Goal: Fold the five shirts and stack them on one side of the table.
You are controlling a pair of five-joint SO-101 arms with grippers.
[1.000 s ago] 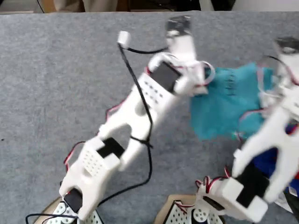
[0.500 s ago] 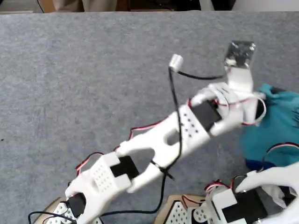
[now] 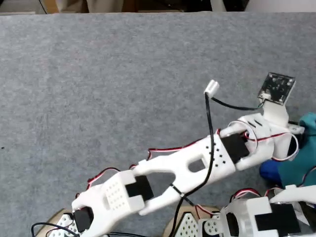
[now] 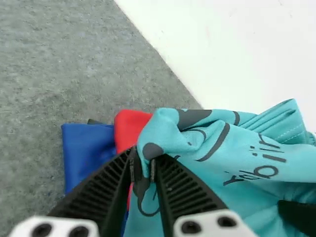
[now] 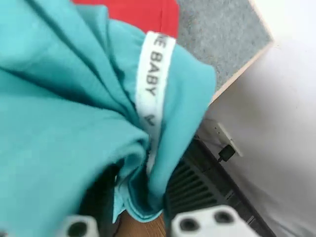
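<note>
1. Your left claw [image 4: 142, 170] is shut tight on a fold of the teal shirt [image 4: 222, 153], w/ cloth pinched btw the ribbed pads.
2. Your right claw [image 5: 143, 197] also grips the teal shirt. Fabric is bunched btw its fingers, and a white label band [image 5: 150, 79] runs over the bunch.
3. Just beyond the left claw, the red shirt [image 4: 129, 131] and blue shirt [image 4: 84, 148] lie touching, flat on the grey table [image 4: 59, 59] near its edge.
4. In the high view, your left arm [image 3: 197, 165] stretches across to the table's right side. The teal shirt sits at the frame's right edge, w/ the blue shirt peeking out beside it.
</note>
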